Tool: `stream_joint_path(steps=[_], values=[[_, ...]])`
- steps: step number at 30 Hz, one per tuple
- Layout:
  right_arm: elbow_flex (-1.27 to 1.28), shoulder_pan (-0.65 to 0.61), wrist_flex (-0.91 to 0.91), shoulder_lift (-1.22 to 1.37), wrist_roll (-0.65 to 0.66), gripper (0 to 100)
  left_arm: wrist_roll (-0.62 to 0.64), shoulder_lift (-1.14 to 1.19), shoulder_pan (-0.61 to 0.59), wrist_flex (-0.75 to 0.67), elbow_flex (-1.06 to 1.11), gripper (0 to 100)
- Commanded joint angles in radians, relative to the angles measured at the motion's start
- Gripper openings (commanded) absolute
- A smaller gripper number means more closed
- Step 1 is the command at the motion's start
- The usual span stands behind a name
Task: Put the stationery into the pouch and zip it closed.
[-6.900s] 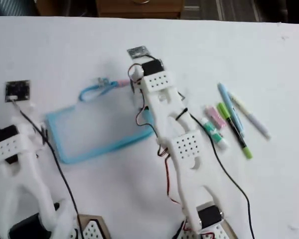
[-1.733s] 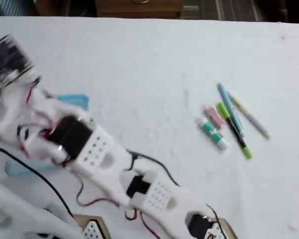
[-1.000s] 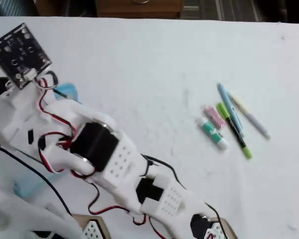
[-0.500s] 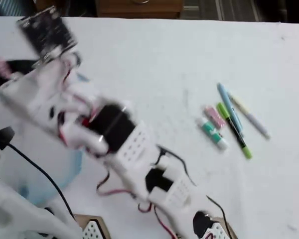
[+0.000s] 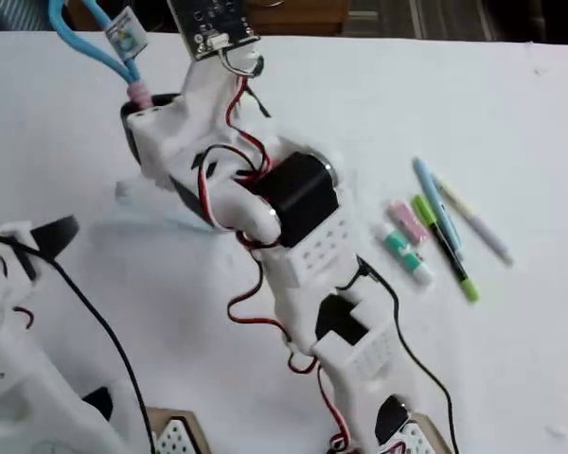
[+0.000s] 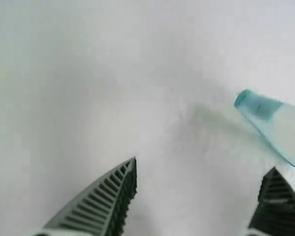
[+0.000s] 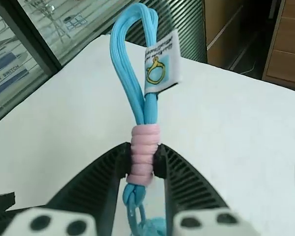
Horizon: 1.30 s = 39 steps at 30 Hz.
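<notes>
The left gripper (image 6: 201, 187) is open, near a corner of the pouch (image 6: 268, 118). The right gripper (image 7: 141, 160) pinches the pouch's blue strap (image 7: 135, 88) tight, up high. The pens (image 5: 442, 232) lie far right on the table (image 5: 511, 113), so packing and zipping are still left to do.

This looks like an office or lab workroom rather than a home, though little of the room shows. A white table (image 5: 511, 85) carries a robot arm (image 5: 308, 251) with bare wiring. A wooden cabinet (image 5: 265, 14) stands past its far edge, and glass panes (image 7: 64, 19) with posted notices and a dark slatted panel (image 7: 187, 29) stand behind.
</notes>
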Motion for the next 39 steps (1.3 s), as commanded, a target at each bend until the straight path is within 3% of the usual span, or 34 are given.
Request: stream_joint_path(steps=[1, 10, 15, 26, 33, 39], values=[[0.000, -0.044, -0.013, 0.033, -0.009, 1.7, 0.020, -0.004, 0.068, -0.011, -0.002, 39], [-0.012, -0.064, -0.199, 0.317, -0.009, 1.7, 0.032, -0.004, 0.082, -0.017, -0.002, 39], [-0.091, -0.030, -0.206, 0.357, -0.009, 1.7, 0.035, -0.004, 0.082, -0.040, 0.000, 39], [-0.083, 0.013, -0.193, 0.318, -0.009, 1.7, 0.084, -0.004, 0.082, -0.331, 0.215, 39], [-0.083, 0.024, -0.191, 0.318, -0.015, 1.7, 0.097, -0.004, 0.174, -0.331, 0.158, 39], [-0.083, 0.064, -0.193, 0.320, -0.114, 1.7, 0.104, -0.007, 0.231, -0.250, -0.031, 39]])
